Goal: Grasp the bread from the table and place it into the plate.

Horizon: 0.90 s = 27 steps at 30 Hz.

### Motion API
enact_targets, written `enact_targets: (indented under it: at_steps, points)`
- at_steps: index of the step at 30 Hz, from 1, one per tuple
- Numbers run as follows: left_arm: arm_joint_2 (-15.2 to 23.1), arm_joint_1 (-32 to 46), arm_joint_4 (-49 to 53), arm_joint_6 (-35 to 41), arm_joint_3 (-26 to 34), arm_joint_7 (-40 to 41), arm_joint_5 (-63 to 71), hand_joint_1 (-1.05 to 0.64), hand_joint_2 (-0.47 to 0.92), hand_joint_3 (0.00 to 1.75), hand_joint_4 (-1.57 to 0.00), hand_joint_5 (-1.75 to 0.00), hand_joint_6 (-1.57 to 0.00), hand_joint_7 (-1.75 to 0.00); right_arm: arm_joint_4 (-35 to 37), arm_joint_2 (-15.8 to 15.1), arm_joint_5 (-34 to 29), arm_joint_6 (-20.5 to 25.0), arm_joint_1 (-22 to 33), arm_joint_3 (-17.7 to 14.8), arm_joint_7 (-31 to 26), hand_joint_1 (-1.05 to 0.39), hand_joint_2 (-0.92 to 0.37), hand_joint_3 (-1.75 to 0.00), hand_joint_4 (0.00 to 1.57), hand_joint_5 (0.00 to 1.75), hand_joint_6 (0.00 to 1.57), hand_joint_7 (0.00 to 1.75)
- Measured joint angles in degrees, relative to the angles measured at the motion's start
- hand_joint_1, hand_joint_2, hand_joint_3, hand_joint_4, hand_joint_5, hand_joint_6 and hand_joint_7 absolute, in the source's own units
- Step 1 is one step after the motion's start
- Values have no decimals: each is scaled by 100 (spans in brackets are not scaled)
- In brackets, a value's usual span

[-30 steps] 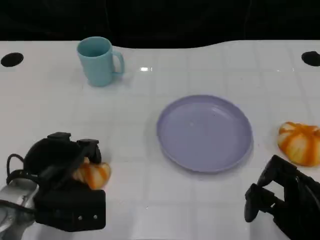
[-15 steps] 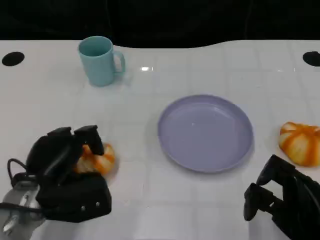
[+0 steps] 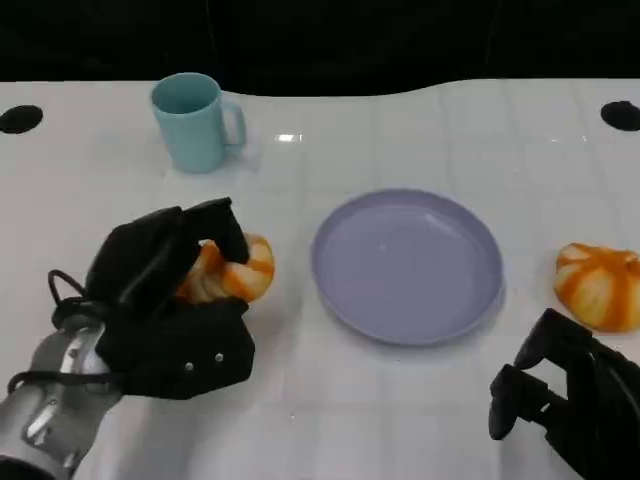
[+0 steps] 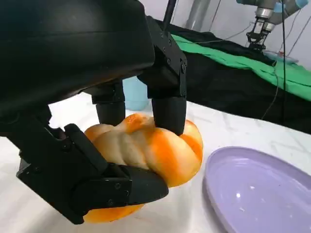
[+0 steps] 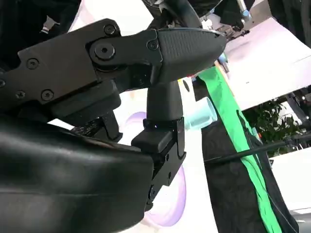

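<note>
Nearest, at about five o'clock in the head view, the right hand [image 3: 560, 405] hovers over the edge of the white surface [image 3: 400, 130], its fingers curled in on nothing, idle while the other arm works. At about eight o'clock the left hand [image 3: 170, 290] is clamped on the bread roll [image 3: 232, 270]; fingers [image 4: 167, 109] press down on top and one cups beneath, so the roll should ride clear of the surface without slipping. The purple plate [image 3: 408, 265] lies just beside the roll toward three o'clock, ready to receive it. A second roll [image 3: 598, 285] sits beyond the plate at three o'clock, untouched. Farthest, at eleven o'clock, stands a light blue mug [image 3: 195, 122], well apart from the carry path.
</note>
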Motion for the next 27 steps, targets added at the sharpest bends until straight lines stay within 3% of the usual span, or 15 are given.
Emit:
enact_targets:
  at_steps: [9, 13, 20, 27]
  points:
    - [-351, -886, 527, -420, -55, 197, 83, -19, 43, 129, -89, -175, -71, -175, -1, 6, 3, 19, 9, -7, -32, -59, -92, -35, 74, 175, 58, 162]
    - [-493, -1201, 958, -632, -213, 367, 256, -18, 42, 124, -84, -171, -70, -175, -4, 7, -1, 20, 16, 2, -41, -59, -92, -36, 74, 175, 57, 163]
    - [-716, -1653, 1456, -839, -466, 434, 356, -19, 39, 130, -92, -175, -70, -175, 0, 7, -4, -2, 19, 3, -4, -60, -92, -34, 74, 175, 58, 161]
    - [-1189, -2135, 2128, -1059, -735, 784, 546, -20, 36, 135, -94, -175, -73, -175, -9, 4, -9, 16, 32, 8, -38, -59, -92, -34, 74, 175, 58, 160]
